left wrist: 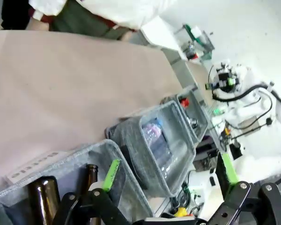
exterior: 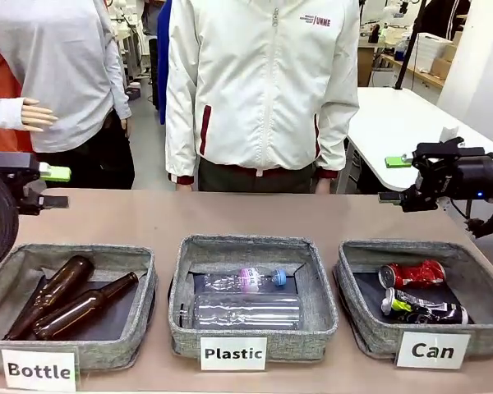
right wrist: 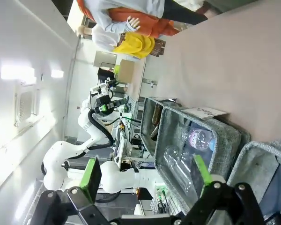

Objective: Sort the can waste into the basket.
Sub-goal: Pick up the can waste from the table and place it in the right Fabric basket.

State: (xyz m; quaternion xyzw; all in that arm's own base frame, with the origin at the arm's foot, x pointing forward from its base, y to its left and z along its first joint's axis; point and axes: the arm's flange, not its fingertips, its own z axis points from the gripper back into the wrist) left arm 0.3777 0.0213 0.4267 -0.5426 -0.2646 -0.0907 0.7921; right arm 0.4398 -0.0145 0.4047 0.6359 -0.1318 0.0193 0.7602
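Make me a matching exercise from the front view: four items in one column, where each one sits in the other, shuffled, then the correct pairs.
Items:
1. red can
2. brown bottles
3. clear plastic bottles
4. right gripper

Places:
A. in the basket labelled Plastic
B. raised over the table's right edge, jaws open
C. in the basket labelled Can
D. in the basket labelled Bottle

Pairs: 1-C, 2-D, 3-A, 4-B
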